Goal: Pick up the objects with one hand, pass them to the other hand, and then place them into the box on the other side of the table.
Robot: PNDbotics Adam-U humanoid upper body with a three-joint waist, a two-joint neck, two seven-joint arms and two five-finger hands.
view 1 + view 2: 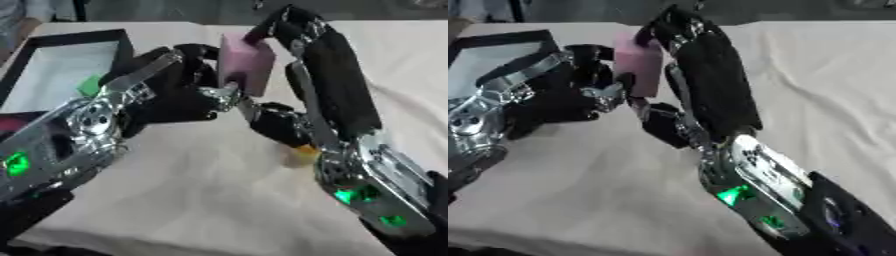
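Handover mid-air: right hand (315,65) fingers curled on the pink block (248,62), left hand (179,82) closing round it too. Right shouldn't let go till left's got it, then on to the box (52,40).

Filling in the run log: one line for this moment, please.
phase: handover | pink block between left hand and right hand | black box at left

Pink block (248,62), black-rimmed box (74,37), green piece (88,85), cream tablecloth (201,190).
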